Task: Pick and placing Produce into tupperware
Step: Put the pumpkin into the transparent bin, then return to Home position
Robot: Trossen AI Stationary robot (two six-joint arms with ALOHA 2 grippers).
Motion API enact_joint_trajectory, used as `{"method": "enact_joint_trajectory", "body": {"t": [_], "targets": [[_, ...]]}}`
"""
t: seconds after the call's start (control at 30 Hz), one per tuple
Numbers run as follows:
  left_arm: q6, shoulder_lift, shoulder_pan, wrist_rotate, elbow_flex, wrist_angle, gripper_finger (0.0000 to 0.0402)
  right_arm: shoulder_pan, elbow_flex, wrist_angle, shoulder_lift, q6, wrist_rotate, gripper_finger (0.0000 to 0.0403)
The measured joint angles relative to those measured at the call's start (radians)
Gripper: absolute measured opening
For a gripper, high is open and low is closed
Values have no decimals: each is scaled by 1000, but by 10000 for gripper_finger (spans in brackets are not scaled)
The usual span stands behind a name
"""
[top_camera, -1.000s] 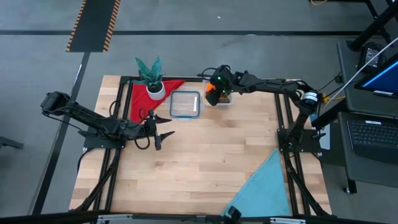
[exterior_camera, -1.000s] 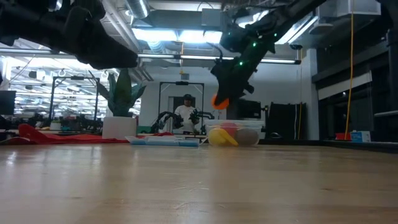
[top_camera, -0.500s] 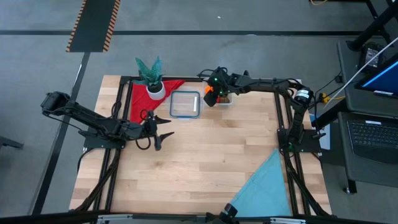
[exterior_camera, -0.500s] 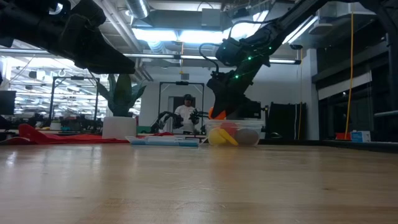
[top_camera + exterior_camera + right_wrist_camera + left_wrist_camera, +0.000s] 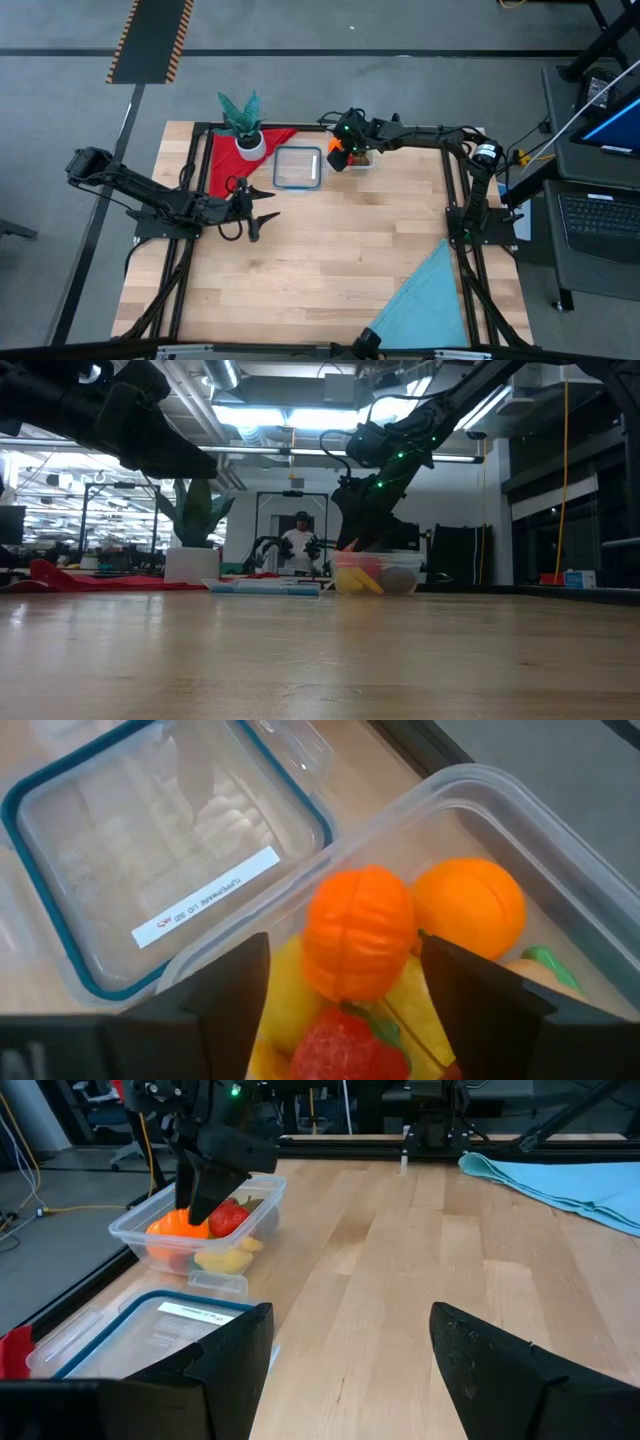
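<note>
The tupperware stands at the table's far edge and holds several toy produce pieces. Among them are a round orange, a red strawberry and yellow pieces. My right gripper reaches down into the tub, open. An orange ribbed piece lies between its fingers on the other produce. My left gripper waits open above the table's left part, touching nothing. My right gripper comes from above into the tub, its fingers on either side of the orange ribbed piece. There is a gap on one side. The other finger stands close by the piece, and I cannot tell whether it touches. The piece rests on the yellow produce.
A flat clear lid with a blue rim lies just left of the tub. Beyond it are a red cloth and a potted plant. A light blue cloth covers the near right corner. A person shows in the room behind.
My right gripper has come down from above the tub into it, drifting a little toward the table's left. The orange ribbed piece went down with it, from hanging clear above the rim to lying among the produce inside. It has stayed nearly still for the last half second.
</note>
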Motion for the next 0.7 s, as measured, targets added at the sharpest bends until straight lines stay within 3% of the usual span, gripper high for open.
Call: {"method": "enact_joint_trajectory", "body": {"t": [0.17, 0.43, 0.57, 0.7], "targets": [[3, 0, 0, 0, 0, 0, 261, 0, 7, -17, 0, -29, 4, 283], [45, -18, -6, -1, 0, 18, 261, 26, 32, -56, -45, -88, -36, 286], [75, -59, -42, 28, 0, 21, 261, 77, 32, -65, -96, -162, -236, 287], [153, -118, -87, 221, 0, 23, 261, 133, 31, -63, -160, -214, -529, 287]]}}
